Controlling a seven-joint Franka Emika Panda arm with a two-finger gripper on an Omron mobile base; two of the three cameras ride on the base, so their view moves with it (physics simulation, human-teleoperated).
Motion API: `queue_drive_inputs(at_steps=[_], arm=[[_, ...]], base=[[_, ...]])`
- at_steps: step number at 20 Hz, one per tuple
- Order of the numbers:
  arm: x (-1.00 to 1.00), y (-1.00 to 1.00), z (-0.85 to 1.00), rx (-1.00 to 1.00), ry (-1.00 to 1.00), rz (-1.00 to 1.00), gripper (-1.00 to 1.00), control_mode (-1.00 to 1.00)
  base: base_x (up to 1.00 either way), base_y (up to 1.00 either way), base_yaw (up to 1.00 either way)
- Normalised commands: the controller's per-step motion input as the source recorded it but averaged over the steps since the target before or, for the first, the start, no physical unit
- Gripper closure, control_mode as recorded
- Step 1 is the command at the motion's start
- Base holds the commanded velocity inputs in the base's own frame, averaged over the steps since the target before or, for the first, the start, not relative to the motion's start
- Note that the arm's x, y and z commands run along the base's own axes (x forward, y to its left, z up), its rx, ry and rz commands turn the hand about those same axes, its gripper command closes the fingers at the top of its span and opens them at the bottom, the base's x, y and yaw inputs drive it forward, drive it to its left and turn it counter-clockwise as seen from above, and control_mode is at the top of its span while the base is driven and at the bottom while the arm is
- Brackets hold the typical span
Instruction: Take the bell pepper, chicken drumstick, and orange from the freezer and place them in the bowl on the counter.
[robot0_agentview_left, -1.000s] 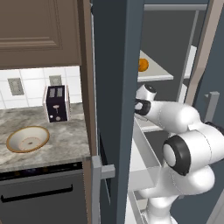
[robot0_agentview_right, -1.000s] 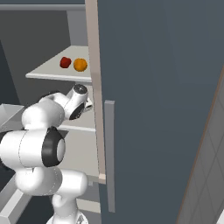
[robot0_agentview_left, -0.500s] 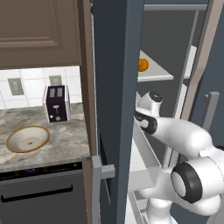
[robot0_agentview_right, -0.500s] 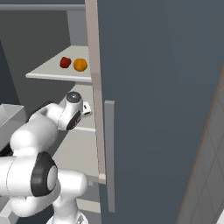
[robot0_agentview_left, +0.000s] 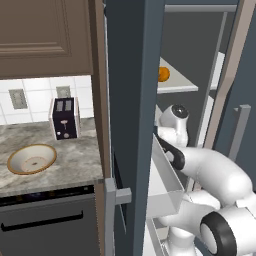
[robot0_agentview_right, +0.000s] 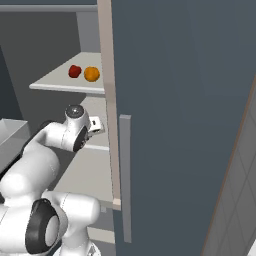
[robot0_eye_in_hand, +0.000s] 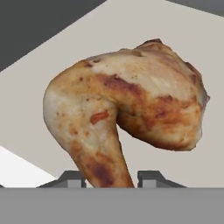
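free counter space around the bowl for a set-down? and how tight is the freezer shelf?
Bare counter lies between the bowl and the freezer side, and in front of the toaster. The bowl is empty. The upper shelf is open left of the bell pepper, which sits close beside the orange at its right end.

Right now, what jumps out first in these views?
The drumstick dominates the hand view, held above a pale shelf with its narrow end between the fingertips. In the right base view, the pepper and orange sit side by side on the upper freezer shelf, above the white arm reaching in. On the left, the beige bowl waits on the counter by the toaster.
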Motion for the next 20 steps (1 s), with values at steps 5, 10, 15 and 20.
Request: queue_drive_inputs(at_steps=[5,10,15,20], arm=[[-0.16,-0.14,0.22,0.0,0.01,-0.1,1.0,-1.0],[-0.29,-0.23,0.03,0.0,0.0,-0.09,1.0,-1.0],[-0.27,-0.17,0.08,0.0,0.01,-0.09,1.0,-1.0],[-0.39,-0.08,0.14,0.0,0.02,-0.11,1.0,-1.0]], base=[[0.0,0.0,0.0],[0.0,0.0,0.0],[0.0,0.0,0.0],[0.0,0.0,0.0]])
